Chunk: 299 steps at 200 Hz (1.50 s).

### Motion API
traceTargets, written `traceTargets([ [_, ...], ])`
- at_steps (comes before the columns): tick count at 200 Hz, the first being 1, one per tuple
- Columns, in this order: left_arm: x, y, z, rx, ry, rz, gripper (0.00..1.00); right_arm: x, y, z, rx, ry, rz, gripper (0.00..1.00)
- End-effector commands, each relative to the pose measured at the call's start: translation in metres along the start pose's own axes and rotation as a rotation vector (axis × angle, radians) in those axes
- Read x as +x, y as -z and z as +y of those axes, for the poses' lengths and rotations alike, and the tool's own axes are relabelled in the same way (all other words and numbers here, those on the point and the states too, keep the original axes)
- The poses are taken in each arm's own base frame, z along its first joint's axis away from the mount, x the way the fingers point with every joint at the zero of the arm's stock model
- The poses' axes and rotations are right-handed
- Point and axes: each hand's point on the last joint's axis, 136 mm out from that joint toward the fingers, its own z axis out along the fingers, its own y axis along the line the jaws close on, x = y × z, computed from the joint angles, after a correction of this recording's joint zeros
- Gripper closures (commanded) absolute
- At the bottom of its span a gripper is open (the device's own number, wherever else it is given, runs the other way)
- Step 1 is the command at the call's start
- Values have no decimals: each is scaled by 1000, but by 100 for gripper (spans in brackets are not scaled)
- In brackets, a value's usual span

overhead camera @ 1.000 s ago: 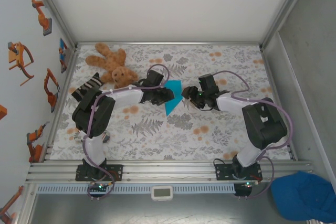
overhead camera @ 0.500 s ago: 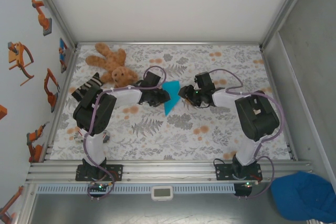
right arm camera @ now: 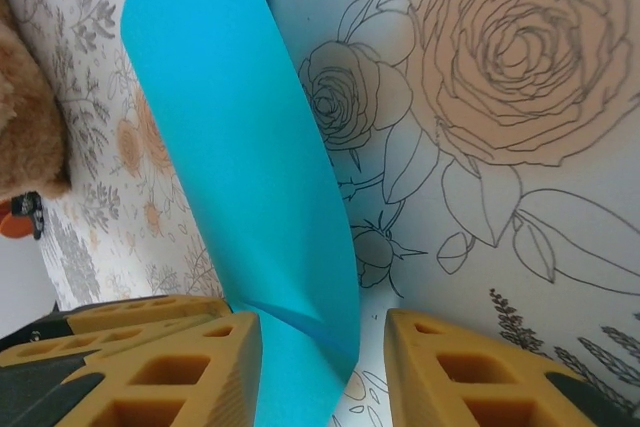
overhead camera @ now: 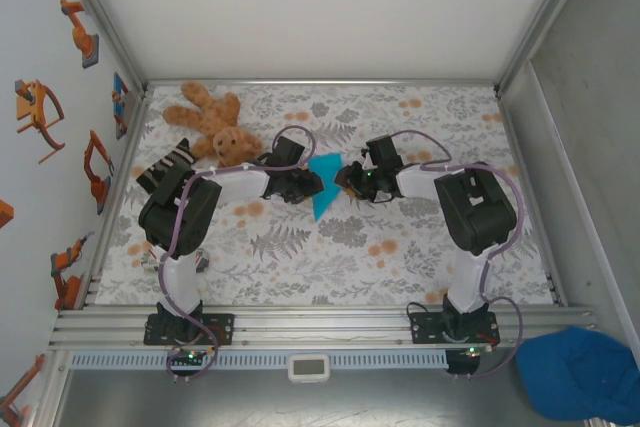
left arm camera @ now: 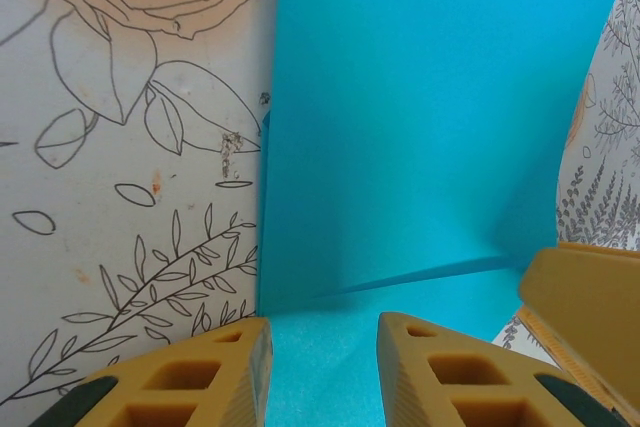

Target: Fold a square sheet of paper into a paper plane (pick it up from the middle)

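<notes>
Plainly, the left gripper (left arm camera: 320, 335) stood with jaws apart astride the folded cyan paper (left arm camera: 420, 117); the right gripper (right arm camera: 322, 325), jaws likewise apart, flanked its raised edge, unclamped.

Counter (overhead camera: 420, 247): rectangular, covered with a pale print of grey leaves and orange roses, walled on the left, far and right sides. The left wrist view shows small dark specks on the print (left arm camera: 130, 147) beside the paper's edge.

On it:
- Teddy bear (overhead camera: 213, 125), brown, in the far left corner, limbs spread.
- Black-and-white striped item (overhead camera: 165, 165) at the left edge, just on the near side of the bear; partly hidden, identity unclear.
- Cyan sheet of paper (overhead camera: 324, 185), midway between the left and right edges and slightly toward the far edge. It is folded, wide at its far end and tapering to a point toward the near edge. A crease crosses it (left arm camera: 420, 127), and it bows instead of lying flat (right arm camera: 240, 167).
</notes>
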Motion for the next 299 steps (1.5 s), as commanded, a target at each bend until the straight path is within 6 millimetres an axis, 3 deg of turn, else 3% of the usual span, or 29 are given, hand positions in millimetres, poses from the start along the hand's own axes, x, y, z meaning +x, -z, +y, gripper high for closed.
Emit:
traceTargets([
  [1,10,-7,23,-62,25,32,67,-3,-5,17,-71,23,10,68],
  [25,8,-4,23,-63,24,24,67,-5,-5,21,-97,19,-2,77],
  [61,0,10,14,-45,7,-7,67,-9,1,21,-93,18,-41,100],
  [105,-15,51,-18,31,-124,-121,57,-20,26,23,-50,28,-156,100],
  [145,-7,63,-44,47,-392,-202,43,-27,54,14,-4,-56,-293,100],
  [174,6,58,-61,67,-572,-235,33,-27,72,2,27,-168,-369,100],
  [213,26,38,-83,143,-778,-257,31,-26,89,-6,74,-248,-419,100],
  [233,35,32,-93,169,-893,-277,31,-23,89,-12,112,-278,-398,100],
  [299,59,6,-93,155,-1195,-339,32,-10,79,-24,139,-398,-332,100],
])
